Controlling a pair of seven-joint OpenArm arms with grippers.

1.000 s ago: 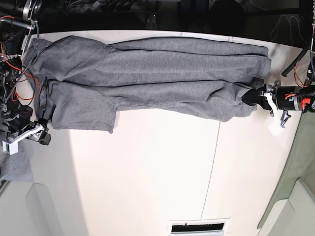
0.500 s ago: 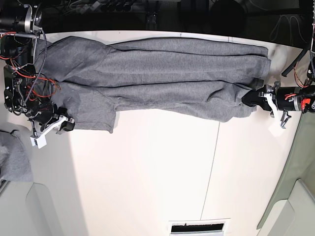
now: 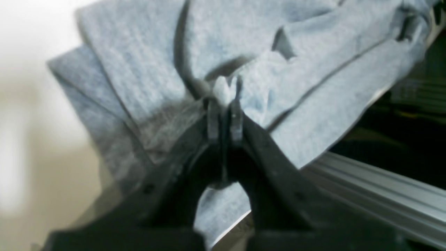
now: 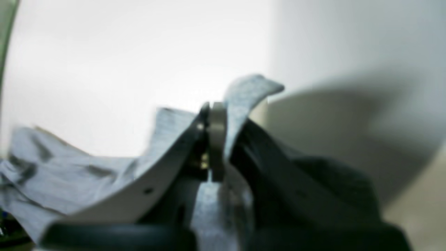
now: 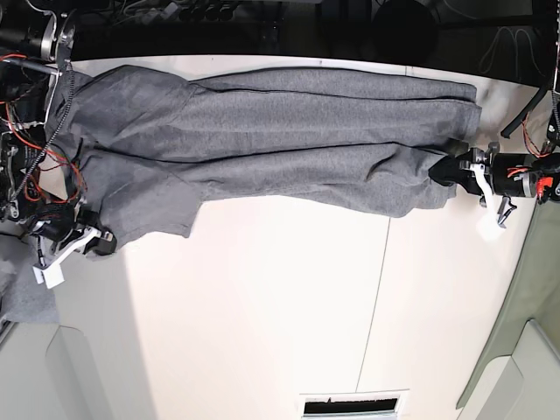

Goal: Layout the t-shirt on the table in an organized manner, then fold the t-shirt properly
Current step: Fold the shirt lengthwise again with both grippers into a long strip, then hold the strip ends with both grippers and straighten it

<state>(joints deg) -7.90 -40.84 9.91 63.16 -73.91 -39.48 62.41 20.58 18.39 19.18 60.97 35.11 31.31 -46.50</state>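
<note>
My right gripper (image 4: 212, 139): jaws pinched tight on a corner of the t-shirt (image 5: 289, 140), at the sleeve end.
My left gripper (image 3: 224, 120): jaws clamped on a bunched fold of the same shirt, at the opposite end.
T-shirt: grey, stretched long between my two grippers, creased lengthwise, lying along the far side.
Table (image 5: 280, 315): white, bare on the near side.
</note>
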